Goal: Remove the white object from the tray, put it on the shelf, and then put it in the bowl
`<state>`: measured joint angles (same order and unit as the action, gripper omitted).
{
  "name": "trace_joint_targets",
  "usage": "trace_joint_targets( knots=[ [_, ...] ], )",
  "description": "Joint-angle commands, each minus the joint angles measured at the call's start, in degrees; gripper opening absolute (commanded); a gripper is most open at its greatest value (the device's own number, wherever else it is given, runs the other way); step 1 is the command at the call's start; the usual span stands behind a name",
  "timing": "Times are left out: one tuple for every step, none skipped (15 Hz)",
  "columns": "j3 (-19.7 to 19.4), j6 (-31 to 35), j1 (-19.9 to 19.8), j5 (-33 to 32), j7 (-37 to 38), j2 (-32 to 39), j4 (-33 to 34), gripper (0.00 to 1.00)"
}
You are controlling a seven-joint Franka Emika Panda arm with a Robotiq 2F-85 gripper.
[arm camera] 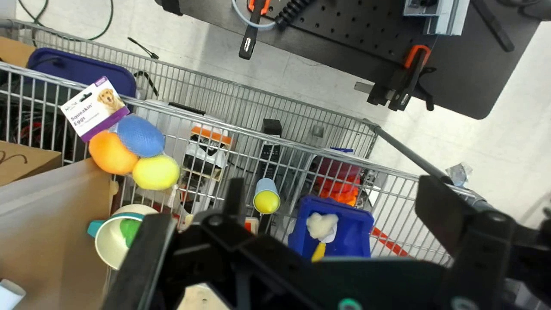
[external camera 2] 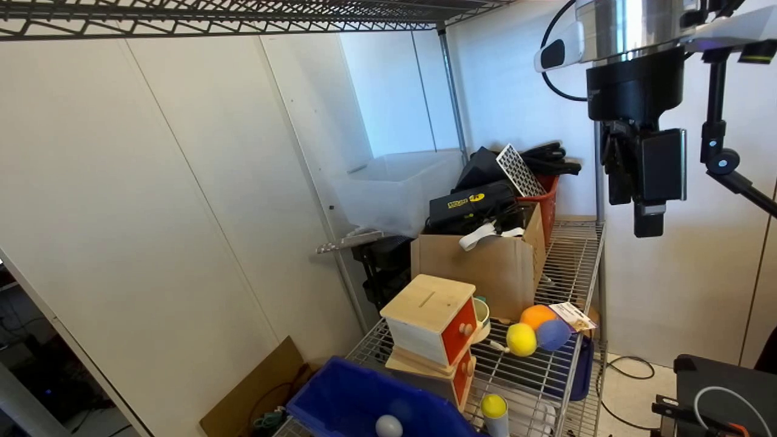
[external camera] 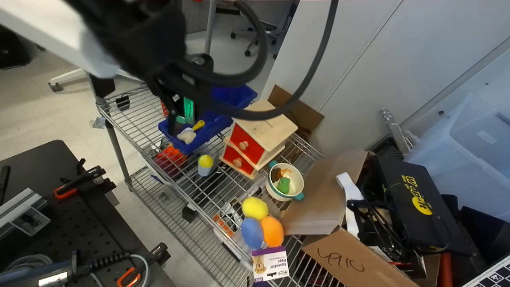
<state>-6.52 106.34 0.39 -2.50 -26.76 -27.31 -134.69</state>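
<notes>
Largest is the wire shelf (external camera 2: pixel 570 261), carrying a wooden drawer box (external camera 2: pixel 425 340) with red fronts (external camera: pixel 251 145). Near one side of the drawer box stands a cardboard box (external camera 2: pixel 473 273); just beside the opposite side lies the blue tray (external camera 2: pixel 364 397). My end effector (arm camera: pixel 295 215) is spread wide and holds nothing, higher than the drawer box and well apart from it. The bowl (external camera: pixel 295 181) sits close to the drawer box, on the cardboard box's side. Three eggs (arm camera: pixel 137 150), orange, blue and yellow, lie farther from the drawer box. A pale-blue cup (external camera: pixel 204 171) stands near the red fronts. In the tray, toward the side those fronts face, lies a fluffy white piece (arm camera: pixel 322 224); an exterior view shows a white ball (external camera 2: pixel 388 426) in the tray, and I cannot tell whether they are one.
</notes>
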Motion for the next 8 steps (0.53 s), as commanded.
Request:
trace_joint_targets(
  knots=[
    [-0.1,-0.15,0.69,-0.29,0.17,-0.34,-0.06,1.0],
    [0.0,-0.16,0.83,-0.39,0.17,-0.61,-0.19,1.0],
    [0.01,-0.16,0.85,-0.44,0.17,-0.77,-0.28,1.0],
    [0.01,-0.16,0.85,-0.47,0.18,-0.82,-0.31,1.0],
    [0.01,-0.16,0.85,-0.48,0.18,-0.83,-0.32,1.0],
    [0.01,-0.16,0.85,-0.48,0.18,-0.83,-0.34,1.0],
    [0.01,-0.16,0.85,-0.48,0.18,-0.83,-0.36,1.0],
    [0.01,-0.16,0.85,-0.48,0.18,-0.83,-0.37,1.0]
  ],
)
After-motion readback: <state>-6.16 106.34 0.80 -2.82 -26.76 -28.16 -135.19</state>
